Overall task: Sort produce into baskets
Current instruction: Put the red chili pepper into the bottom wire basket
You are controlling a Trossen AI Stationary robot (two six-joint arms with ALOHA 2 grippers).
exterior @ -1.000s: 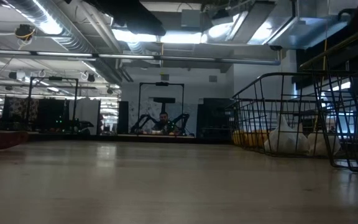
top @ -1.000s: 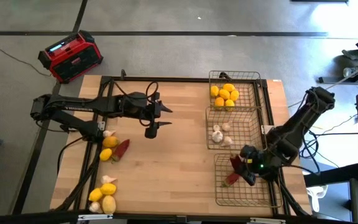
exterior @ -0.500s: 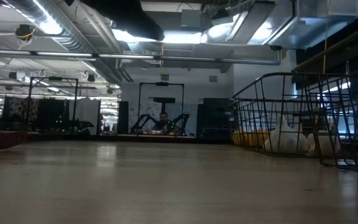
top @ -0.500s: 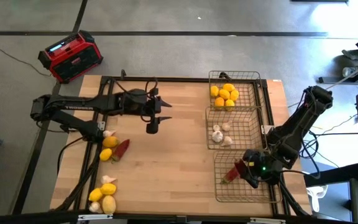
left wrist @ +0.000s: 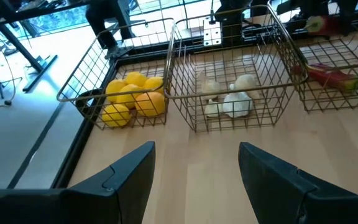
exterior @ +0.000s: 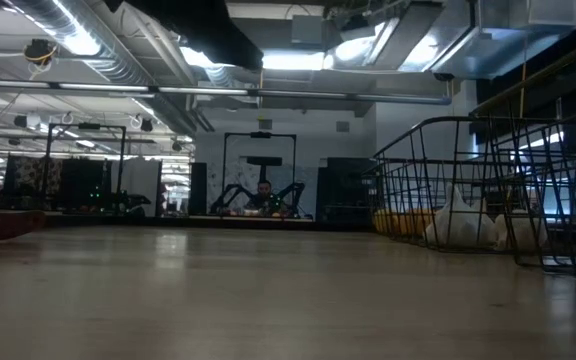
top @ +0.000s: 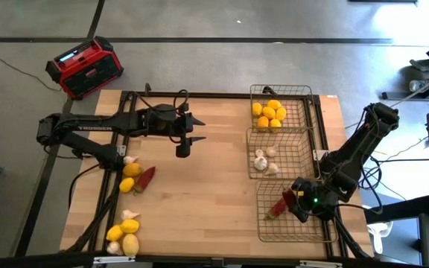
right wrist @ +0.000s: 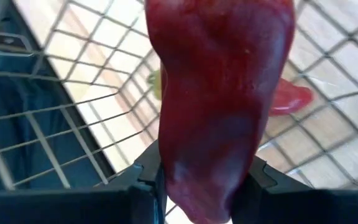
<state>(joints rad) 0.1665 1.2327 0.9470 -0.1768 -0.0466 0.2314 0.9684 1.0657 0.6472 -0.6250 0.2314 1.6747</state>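
My right hand (top: 298, 202) is clenched on a long dark red chili pepper (right wrist: 219, 106), holding it over the nearest square bronze wire-mesh basket (top: 315, 237), the one at the near right of the wooden tabletop (top: 207, 186). In the right wrist view the pepper fills the space between my two dark fingers (right wrist: 138, 180), gripped across its thick body, and a second red chili (right wrist: 288, 99) with a green stem lies on the mesh below it. I judge the pepper light, with a waxy skin that could slide and soft, hollow flesh that would bruise under a hard squeeze, so a hold across the broad middle, not the tapered tip, seems right, with only modest pressure. Letting go low over the mesh should spare it a bounce.

My left hand (top: 185, 140) hangs released over the bare middle of the tabletop, its jaws spread wide in the left wrist view. The middle basket (top: 302, 152) holds small white garlic bulbs (top: 265, 160), the far basket (top: 298, 112) round yellow-orange lemons (top: 269, 113). More produce waits at the left edge: lemons, garlic and one red chili (top: 147, 177). The lemons look firm and heavier and should take a grip across the belly; the papery garlic wants a gentle one.
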